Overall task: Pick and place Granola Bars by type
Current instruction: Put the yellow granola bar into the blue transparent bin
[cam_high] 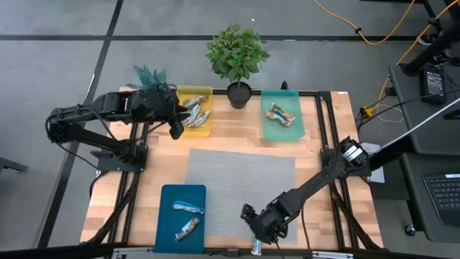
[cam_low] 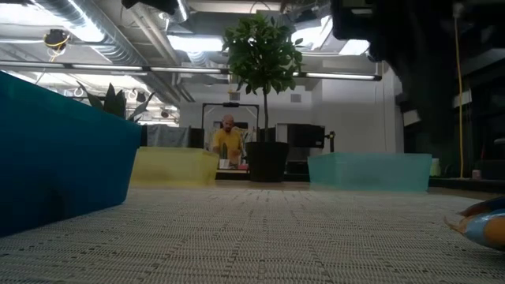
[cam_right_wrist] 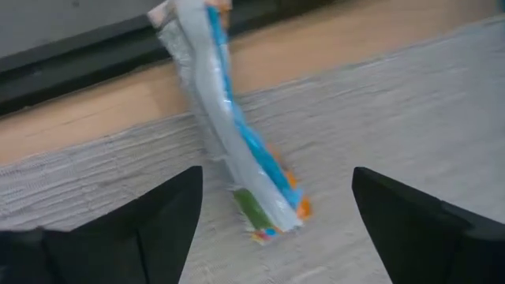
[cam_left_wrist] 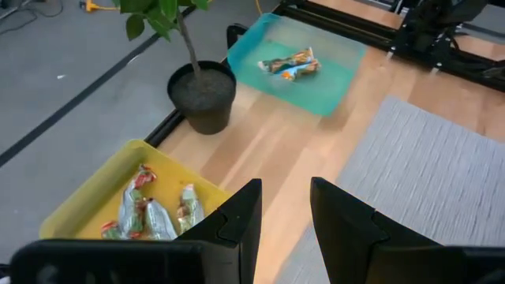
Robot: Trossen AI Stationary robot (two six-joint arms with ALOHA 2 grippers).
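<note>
At the table's near edge, a shiny wrapped granola bar (cam_right_wrist: 233, 126) lies on the ribbed grey mat (cam_high: 241, 180), one end over the wood; its print is hard to read. The right gripper (cam_high: 260, 229) hangs over it, fingers spread wide, holding nothing, the bar between them but untouched. Beside the mat, a flat blue tray (cam_high: 164, 219) holds two bars. Farther back, the left gripper (cam_left_wrist: 284, 217) hovers by the yellow tray (cam_high: 207, 91), fingers partly apart and empty; several crinkled bars (cam_left_wrist: 150, 211) lie there. A green tray (cam_high: 266, 129) with bars sits beside a potted plant (cam_high: 237, 57), a short gap away.
</note>
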